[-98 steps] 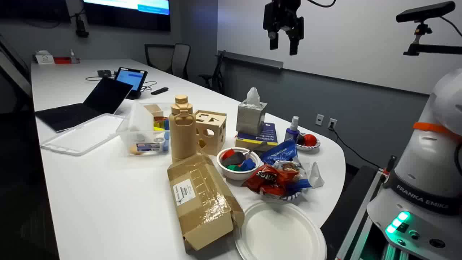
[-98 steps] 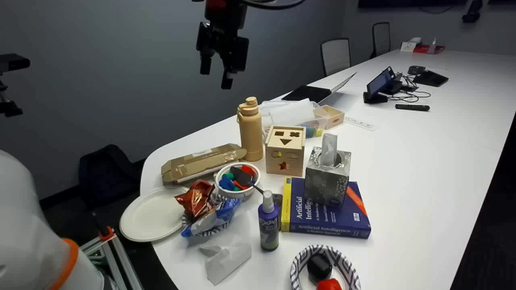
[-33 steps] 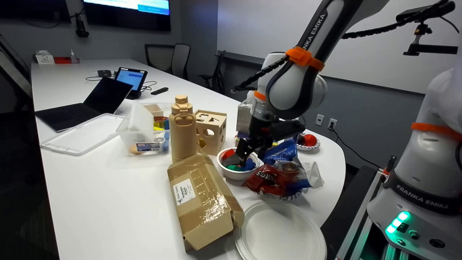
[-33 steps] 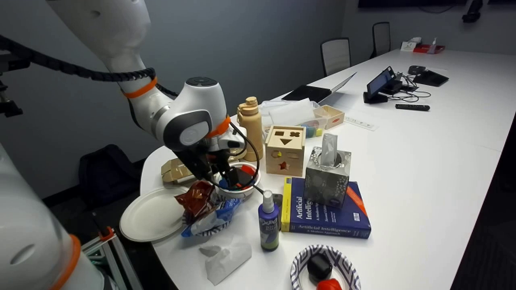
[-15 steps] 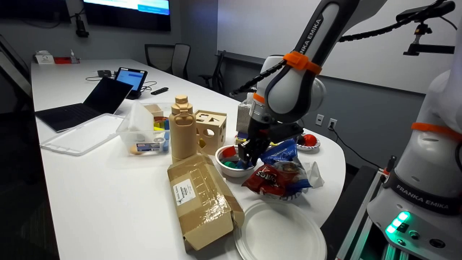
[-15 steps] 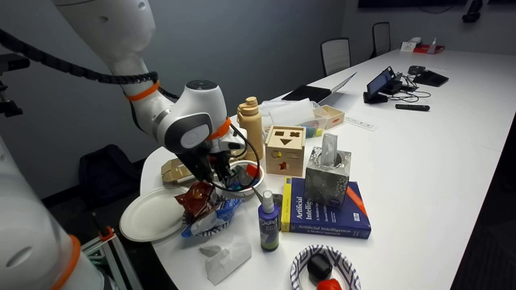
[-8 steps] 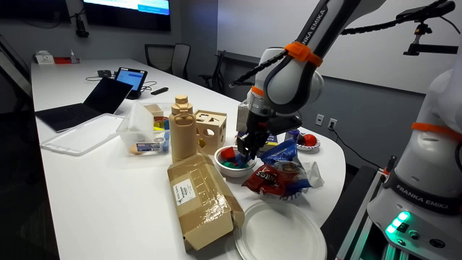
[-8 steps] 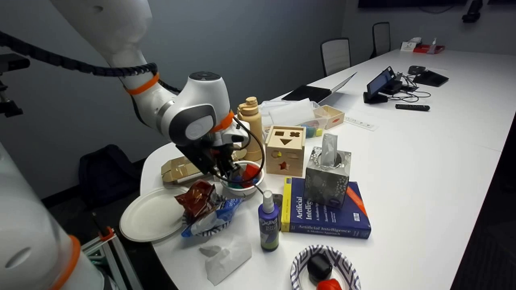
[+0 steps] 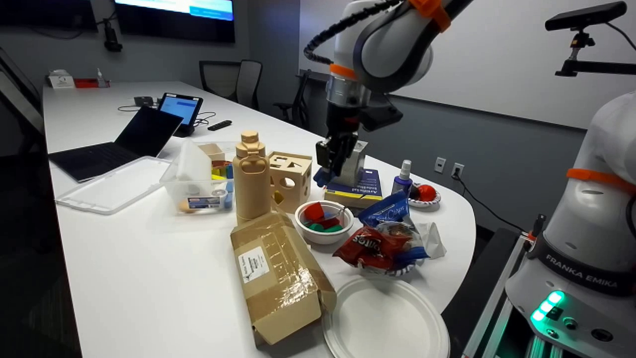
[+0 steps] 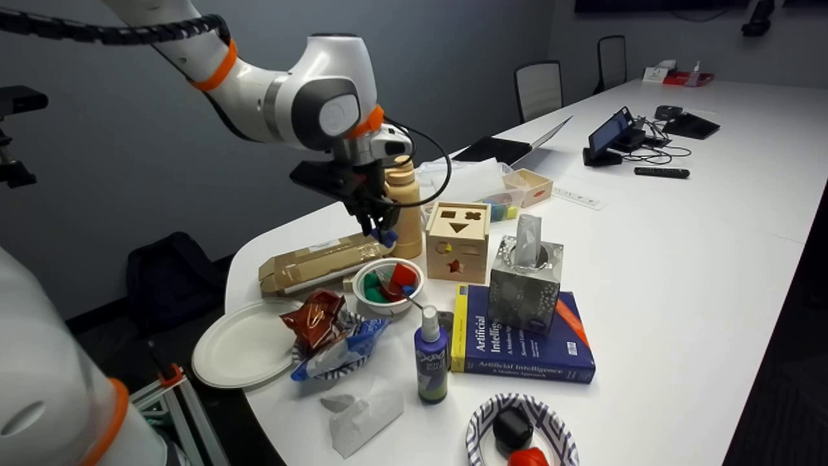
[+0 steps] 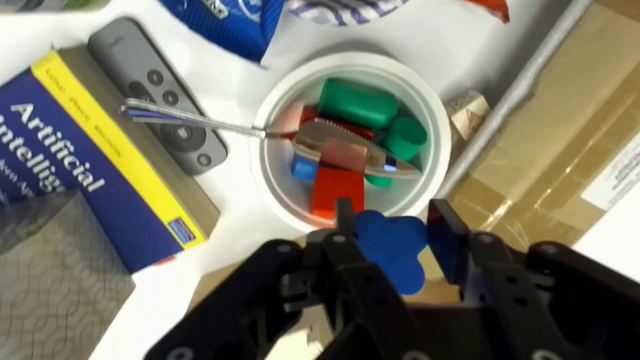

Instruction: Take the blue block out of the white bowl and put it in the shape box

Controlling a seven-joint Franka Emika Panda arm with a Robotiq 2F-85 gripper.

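Risen out of the white bowl (image 9: 323,239) since the earlier frame, the blue block (image 11: 392,255) hangs pinched in the hand (image 11: 392,220). In an exterior view the shape box (image 10: 457,244) stands apart to the right of it, so the carry probably runs that way, toward the four-lobed hole (image 10: 473,215) in the box's top.

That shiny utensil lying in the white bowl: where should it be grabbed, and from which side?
Likely by its slim handle, from above, pinched across its narrow width: the handle juts out past the white bowl's rim, uncovered, while blocks crowd the broad end. The tool must first let go of the blue block.
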